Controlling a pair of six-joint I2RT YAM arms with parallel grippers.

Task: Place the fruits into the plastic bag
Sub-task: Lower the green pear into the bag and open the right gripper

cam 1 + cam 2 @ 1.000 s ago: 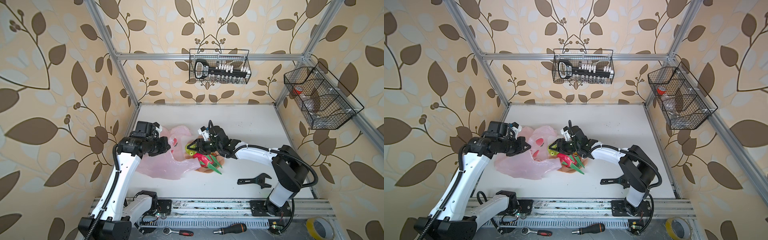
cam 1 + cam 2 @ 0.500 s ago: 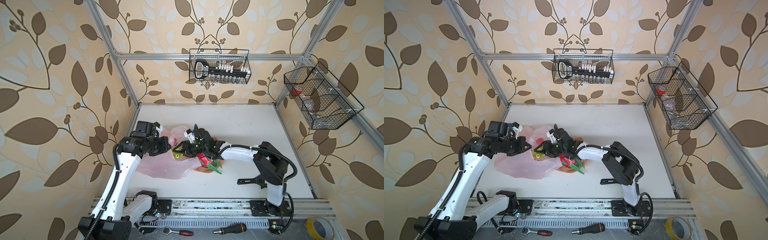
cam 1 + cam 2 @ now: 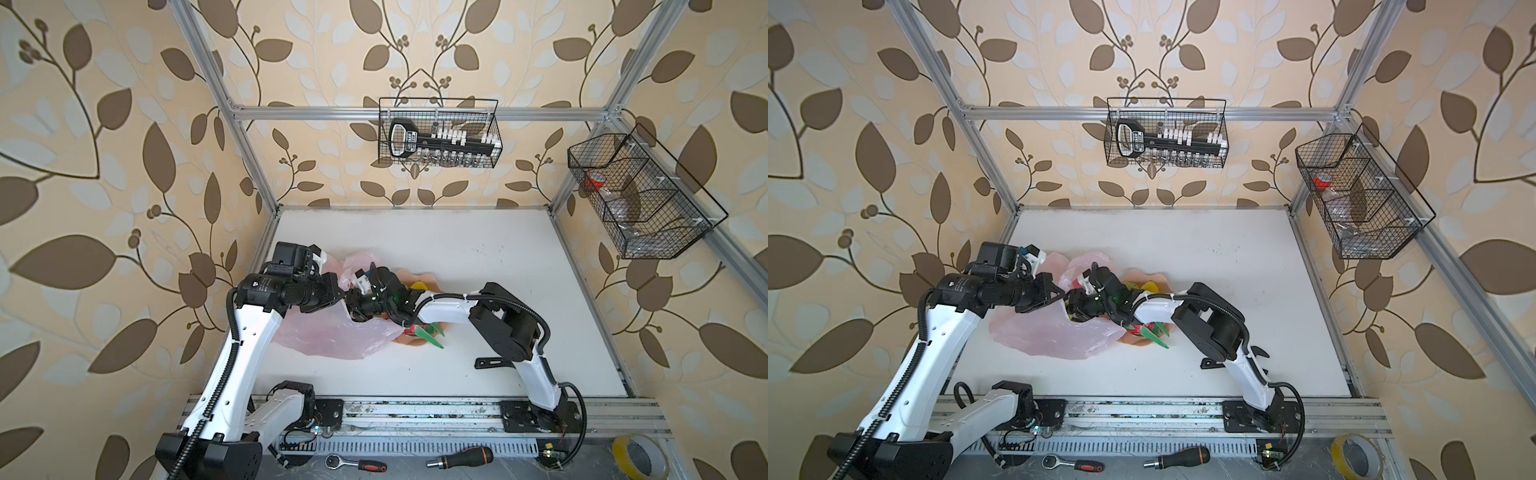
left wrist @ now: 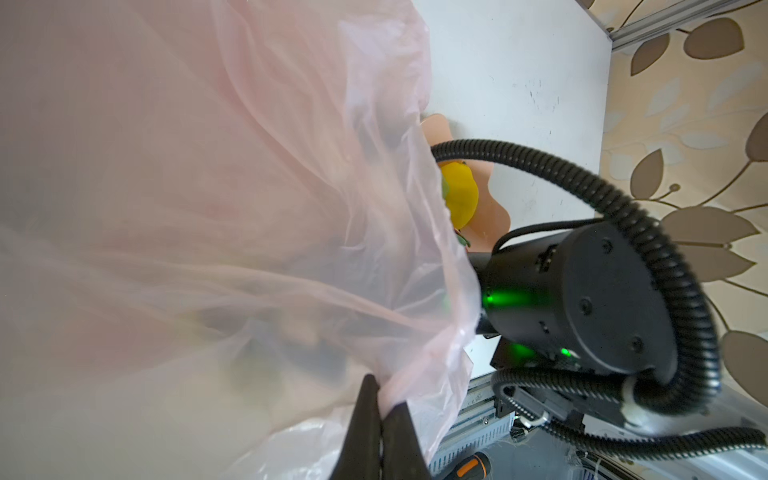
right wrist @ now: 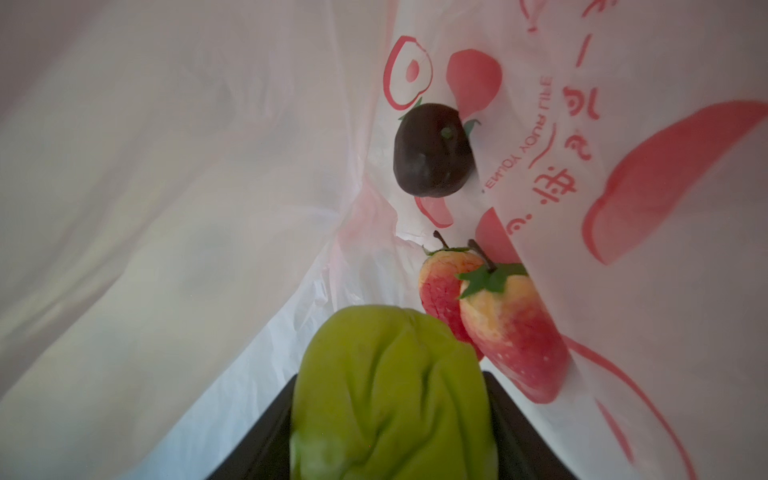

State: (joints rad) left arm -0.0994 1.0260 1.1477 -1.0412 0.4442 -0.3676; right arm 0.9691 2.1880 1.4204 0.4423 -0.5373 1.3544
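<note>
your left gripper (image 4: 381, 409) is pinched tight on the rim of the plastic bag (image 4: 208, 208). its jaws are together with a fold of the pink film between them, and it holds the mouth up. your right gripper (image 5: 388, 419) is reached inside the bag, jaws partway apart and clamped on a green pear (image 5: 386, 374) that fills the gap between the fingers. can't tell if the pear touches the bag floor.

already in the bag, past the pear: two strawberries (image 5: 515, 332) lie side by side and touching, right next to the pear. the dark purple ball (image 5: 432, 149) sits deeper in, apart from them, against the printed side of the film.

in both top views the bag lies on the left part of the white table (image 3: 457, 249), and the right arm crosses the middle so its gripper sits just beside the left gripper at the bag mouth. just beside the bag on its right is the peach bowl (image 3: 409, 275), partly under the right arm. the yellow fruit (image 3: 419, 286) is in the bowl at its far side. the dragon fruit (image 3: 426, 334) is at the near side, green scales poking over the rim toward the front rail.
</note>
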